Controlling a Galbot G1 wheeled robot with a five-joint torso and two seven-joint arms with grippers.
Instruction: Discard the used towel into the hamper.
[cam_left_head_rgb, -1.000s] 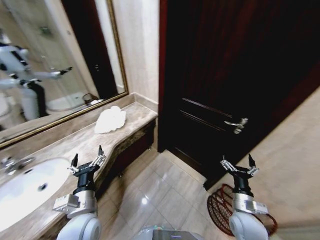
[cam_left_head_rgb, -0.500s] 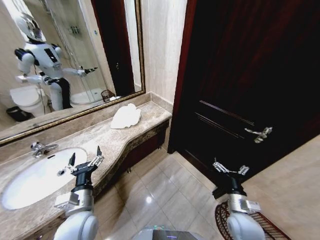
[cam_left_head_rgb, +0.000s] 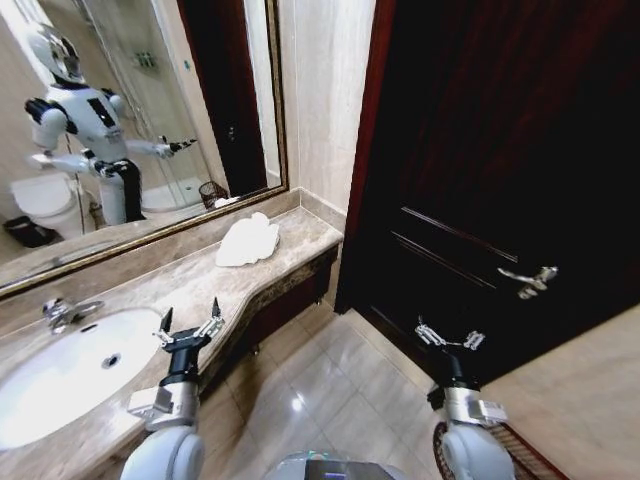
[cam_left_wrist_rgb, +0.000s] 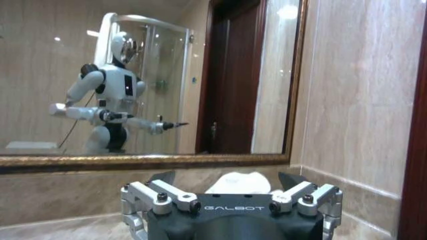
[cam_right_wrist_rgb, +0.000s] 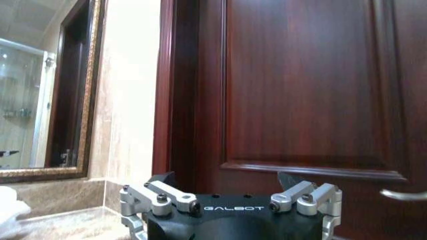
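The used towel (cam_left_head_rgb: 248, 242) is a crumpled white heap at the far end of the marble counter (cam_left_head_rgb: 175, 285), next to the wall. My left gripper (cam_left_head_rgb: 190, 318) hovers open and empty over the counter's front edge, well short of the towel. Seen from the left wrist, the towel (cam_left_wrist_rgb: 252, 181) lies beyond the open left gripper (cam_left_wrist_rgb: 227, 178). My right gripper (cam_left_head_rgb: 448, 337) is open and empty above the floor, facing the door. A sliver of the reddish-brown hamper (cam_left_head_rgb: 515, 452) shows at the bottom edge behind my right arm. From the right wrist, the right gripper (cam_right_wrist_rgb: 227, 177) is open.
A white sink (cam_left_head_rgb: 60, 370) with a faucet (cam_left_head_rgb: 62, 312) is set in the counter on the left. The mirror (cam_left_head_rgb: 130, 130) behind it reflects the robot. A dark wooden door (cam_left_head_rgb: 500, 150) with a lever handle (cam_left_head_rgb: 530, 280) is closed on the right. Tiled floor (cam_left_head_rgb: 330, 390) lies between.
The whole head view has shifted as the camera moved: counter, sink and towel now sit farther right and the hamper has slid to the bottom edge. Both grippers stay open and empty.
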